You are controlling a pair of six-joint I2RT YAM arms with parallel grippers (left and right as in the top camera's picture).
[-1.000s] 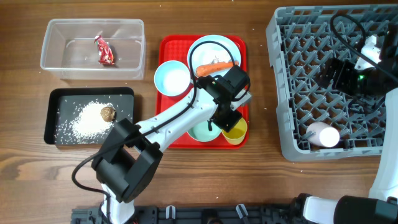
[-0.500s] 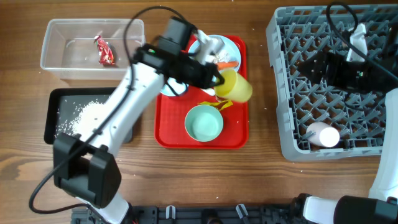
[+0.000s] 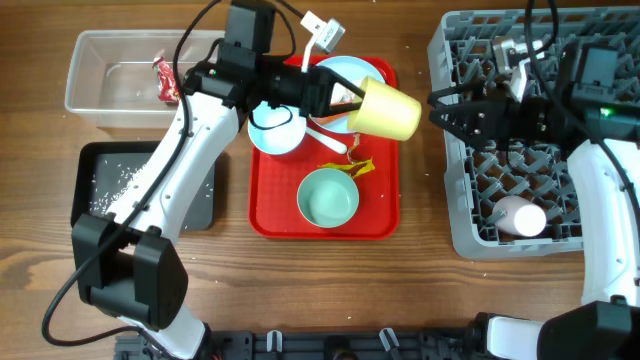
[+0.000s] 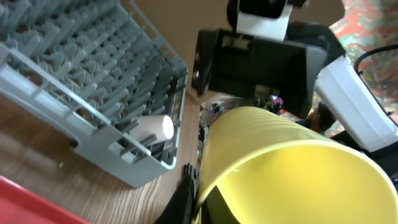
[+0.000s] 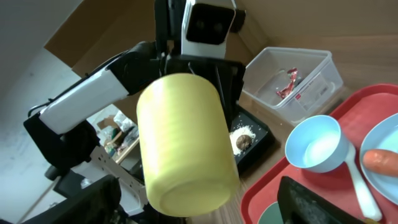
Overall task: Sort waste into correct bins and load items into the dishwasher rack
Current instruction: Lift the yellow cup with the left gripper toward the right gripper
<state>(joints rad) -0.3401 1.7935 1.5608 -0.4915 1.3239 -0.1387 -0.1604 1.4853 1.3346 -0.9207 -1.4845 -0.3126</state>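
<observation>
My left gripper (image 3: 352, 104) is shut on the rim of the small yellow cup (image 3: 386, 111), one finger inside and one outside (image 4: 200, 202). It holds the cup on its side above the red tray's right edge. My right gripper (image 3: 443, 112) is open, just right of the cup and level with it. In the right wrist view the cup's bottom (image 5: 184, 144) faces my spread right fingers (image 5: 205, 205). The grey dishwasher rack (image 3: 530, 150) holds the pink cup (image 3: 520, 216). The carrot (image 5: 380, 160) lies on the pale blue plate (image 3: 345, 75).
The red tray (image 3: 280, 215) carries the white bowl (image 3: 275, 130), teal bowl (image 3: 328, 197), white spoon (image 3: 325, 140) and a yellow wrapper (image 3: 356, 168). The clear tub (image 3: 110, 90) holds a red wrapper (image 3: 165, 80). The black bin (image 3: 95, 215) holds rice (image 3: 112, 180) and a brown lump (image 5: 244, 142).
My left arm lifted the yellow cup off the tray and swung it up and right. My right arm came left out of the rack, jaws open, to face the cup.
</observation>
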